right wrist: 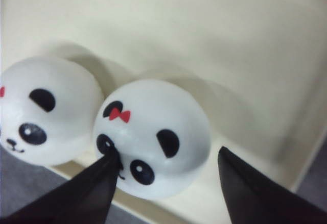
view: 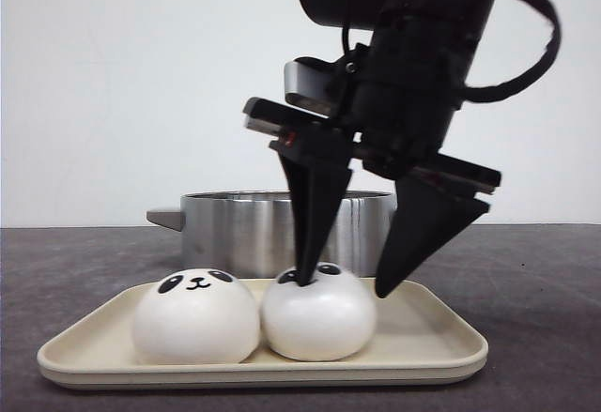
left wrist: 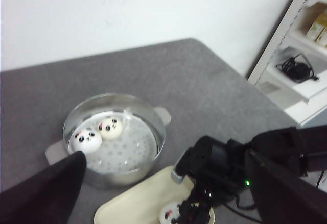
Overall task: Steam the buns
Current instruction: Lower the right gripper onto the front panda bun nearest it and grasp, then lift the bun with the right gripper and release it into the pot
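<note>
While the right jaws (view: 349, 285) stand spread and holding nothing, one finger (view: 315, 215) touches the right bun (view: 317, 316) on the tray (view: 441, 346); two buns (left wrist: 97, 133) sit in the pot (left wrist: 153, 127). Left jaws' state: open, holding nothing.

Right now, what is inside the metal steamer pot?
The left wrist view shows two panda buns on the perforated insert inside the steamer pot, side by side. The left gripper's finger covers part of the pot's near edge, so nothing there can be seen.

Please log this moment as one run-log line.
right gripper: open, straddling tray bun | left gripper: open, idle | steamer pot: two buns
</note>
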Motion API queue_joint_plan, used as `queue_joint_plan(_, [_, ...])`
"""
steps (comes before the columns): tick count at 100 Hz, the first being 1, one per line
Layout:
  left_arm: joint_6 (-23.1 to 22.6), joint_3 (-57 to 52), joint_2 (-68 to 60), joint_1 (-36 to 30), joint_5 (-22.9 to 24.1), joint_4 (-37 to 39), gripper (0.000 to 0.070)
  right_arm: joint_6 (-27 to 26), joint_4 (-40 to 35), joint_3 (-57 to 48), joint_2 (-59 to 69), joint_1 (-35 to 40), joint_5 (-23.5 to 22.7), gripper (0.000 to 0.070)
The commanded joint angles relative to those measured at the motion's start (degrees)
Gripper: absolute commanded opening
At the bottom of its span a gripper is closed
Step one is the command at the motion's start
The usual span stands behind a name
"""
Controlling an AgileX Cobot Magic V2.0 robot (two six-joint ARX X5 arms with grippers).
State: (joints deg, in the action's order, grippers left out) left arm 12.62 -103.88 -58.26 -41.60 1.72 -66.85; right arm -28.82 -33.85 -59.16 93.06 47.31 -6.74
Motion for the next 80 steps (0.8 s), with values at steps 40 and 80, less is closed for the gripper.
queue_joint_plan(40, [-0.1,-1.2,-0.5,-0.5,0.2,-0.7,0.0585,-0.7,1.9,-0.6,8.7,1.0,-3.8,0.0])
queue_joint_plan(80, [-0.1,-1.2,0.2,-0.5,0.2,-1.6,0.0585,0.5,2.6,-8.4,-4.9,1.7,-3.7,0.0008])
